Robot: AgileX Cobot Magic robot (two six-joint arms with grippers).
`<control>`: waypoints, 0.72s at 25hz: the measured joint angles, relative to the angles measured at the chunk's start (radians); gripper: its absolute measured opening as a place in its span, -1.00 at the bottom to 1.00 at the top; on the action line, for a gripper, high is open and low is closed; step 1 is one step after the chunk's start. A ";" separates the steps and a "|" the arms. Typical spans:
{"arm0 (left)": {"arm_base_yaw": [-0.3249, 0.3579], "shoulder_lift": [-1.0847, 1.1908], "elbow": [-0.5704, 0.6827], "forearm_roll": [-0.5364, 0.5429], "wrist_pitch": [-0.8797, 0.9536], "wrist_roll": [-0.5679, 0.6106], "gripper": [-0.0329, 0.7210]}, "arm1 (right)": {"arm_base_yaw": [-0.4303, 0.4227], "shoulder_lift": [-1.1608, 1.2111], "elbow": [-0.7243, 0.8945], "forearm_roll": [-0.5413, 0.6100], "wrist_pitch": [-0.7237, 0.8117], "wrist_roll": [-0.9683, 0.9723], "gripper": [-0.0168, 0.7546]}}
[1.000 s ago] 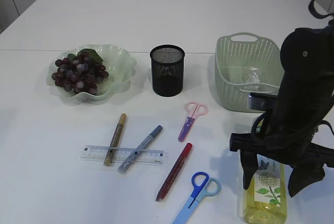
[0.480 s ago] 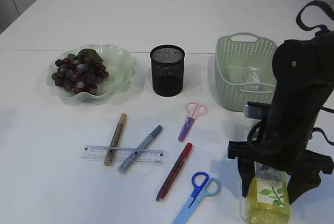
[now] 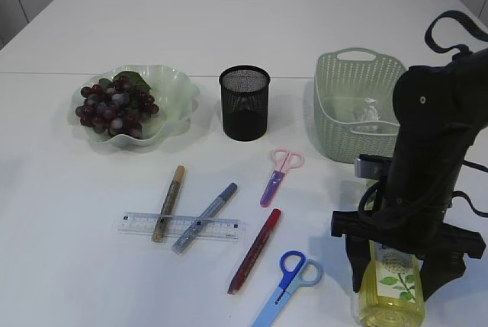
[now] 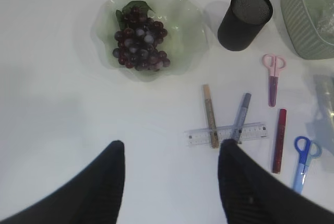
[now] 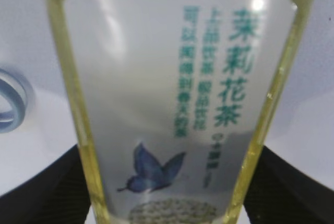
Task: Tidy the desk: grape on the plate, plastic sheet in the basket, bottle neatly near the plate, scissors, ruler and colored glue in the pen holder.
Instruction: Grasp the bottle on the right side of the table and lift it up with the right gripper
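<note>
The bottle [image 3: 393, 296] of yellow tea lies on its side at the front right. My right gripper [image 3: 396, 285] is lowered over it, open, one finger on each side of its labelled body [image 5: 172, 93]. The grape [image 3: 116, 107] bunch sits on the green plate [image 3: 179, 92]. The plastic sheet [image 3: 369, 113] lies in the basket [image 3: 343, 98]. Pink scissors [image 3: 280, 172], blue scissors [image 3: 290, 281], the ruler [image 3: 137, 224] and gold [image 3: 169, 201], blue-grey [image 3: 206, 216] and red [image 3: 255, 249] glue pens lie in front of the black pen holder [image 3: 245, 103]. My left gripper [image 4: 172, 144] hangs open above bare table.
The gold and blue-grey glue pens lie across the ruler. The blue scissors lie close to the bottle's left side. The right arm hides part of the basket's front right corner.
The right arm has come down and slightly left over the bottle, so its fingers now straddle the body lower down. The bottle and everything else stay in place.
</note>
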 joint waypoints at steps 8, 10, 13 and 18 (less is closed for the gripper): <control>0.000 0.000 0.000 0.002 0.000 0.000 0.19 | 0.000 0.008 0.000 0.002 -0.008 0.002 0.62; 0.000 0.000 0.000 0.002 0.000 0.000 0.19 | 0.000 0.008 0.000 0.002 -0.010 0.002 0.59; 0.000 0.000 0.000 0.002 0.000 0.000 0.19 | 0.000 0.008 0.000 0.002 -0.010 0.002 0.47; 0.000 0.000 0.000 0.002 0.000 0.000 0.19 | 0.000 0.008 -0.002 0.002 -0.010 0.002 0.30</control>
